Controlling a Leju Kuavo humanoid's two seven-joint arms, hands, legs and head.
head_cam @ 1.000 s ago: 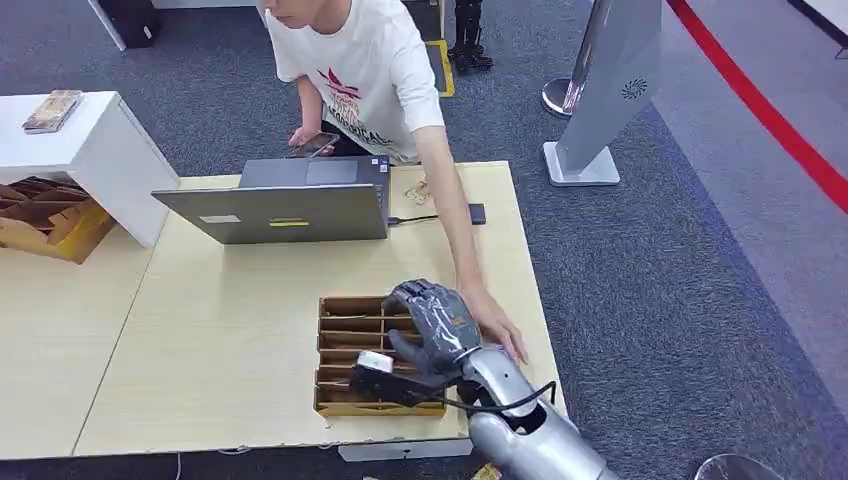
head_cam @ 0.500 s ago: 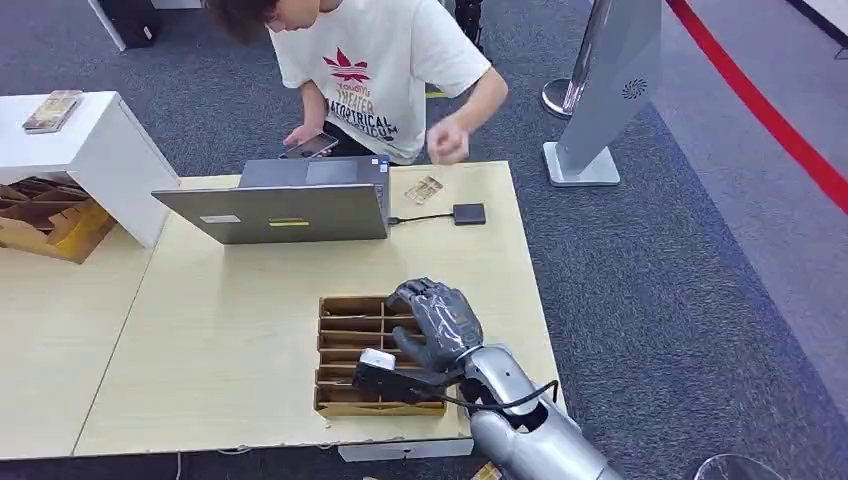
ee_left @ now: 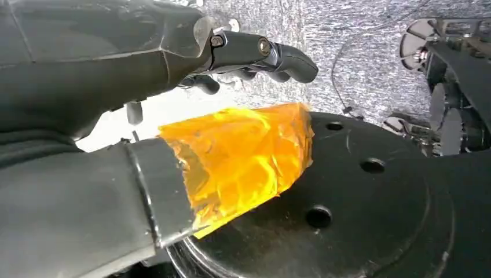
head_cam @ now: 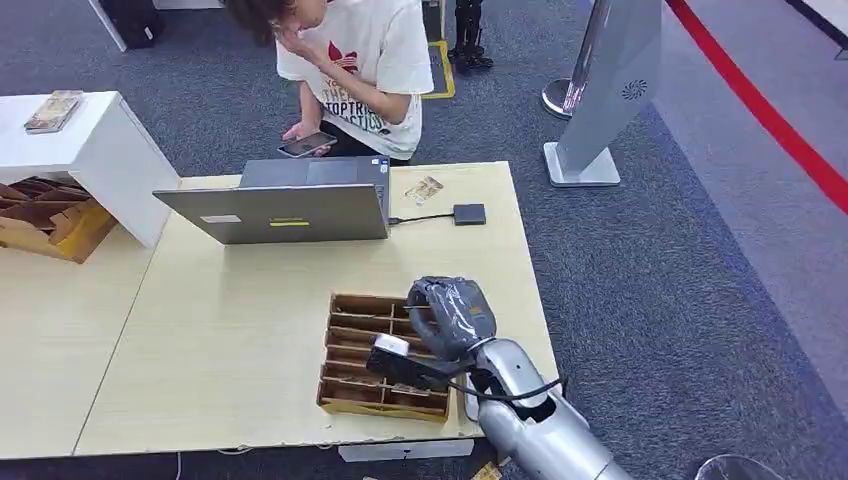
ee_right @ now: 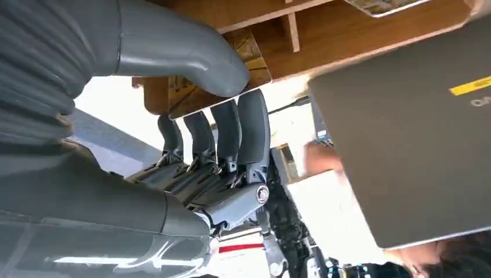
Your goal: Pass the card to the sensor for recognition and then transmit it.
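One card (ee_right: 223,75) is pinched in my right hand (head_cam: 452,318), thumb on one face and fingers (ee_right: 231,130) on the other, right at the slotted wooden tray (head_cam: 350,395). It lies flat across my grip, its long axis running toward the tray wall, and it is touching or just beside the wood; I cannot tell which.

The sensor (head_cam: 469,213), which I judge to be the small dark box cabled to the laptop (head_cam: 285,205), lies well ahead of that hand, across the table (head_cam: 230,330) near the far edge. So the coming move is a forward reach, and the right arm is the nearer one.

My left hand (ee_left: 173,75) hangs off the table, fingers open and nearly straight, holding nothing.
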